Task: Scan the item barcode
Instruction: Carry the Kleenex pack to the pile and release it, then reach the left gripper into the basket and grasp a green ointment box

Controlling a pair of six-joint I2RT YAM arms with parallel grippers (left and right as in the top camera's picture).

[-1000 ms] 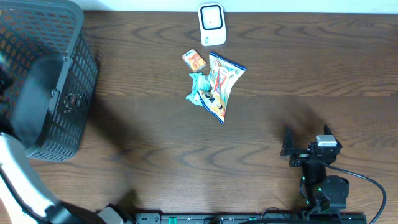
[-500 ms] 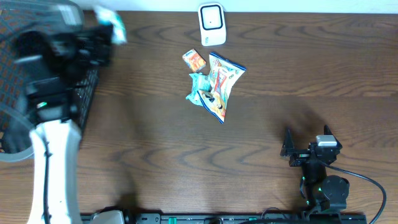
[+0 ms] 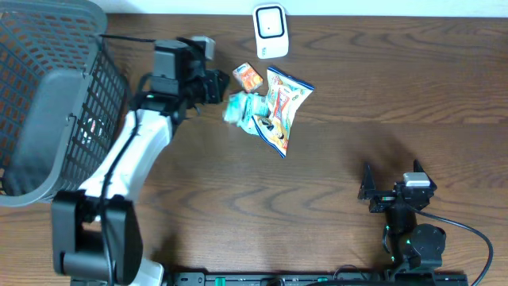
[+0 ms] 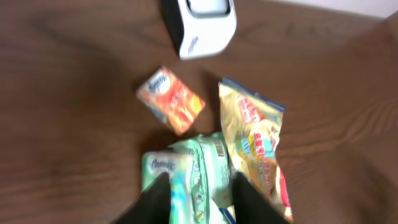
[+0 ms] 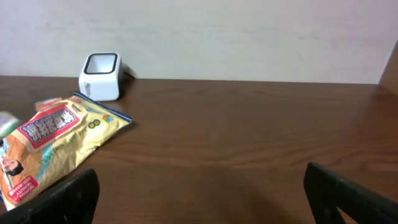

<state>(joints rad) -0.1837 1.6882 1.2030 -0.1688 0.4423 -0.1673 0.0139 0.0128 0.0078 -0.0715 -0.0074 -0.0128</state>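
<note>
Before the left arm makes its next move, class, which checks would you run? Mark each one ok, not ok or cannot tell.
1. Scanner in view, nothing covering it: ok.
2. Green packet sits between the fingers of the left gripper: ok.
3. Firm hold on that packet: cannot tell.
4. Packet's coded side turned toward the scanner: cannot tell, too blurred.
5. Right gripper open, empty and away from the pile: ok.
</note>
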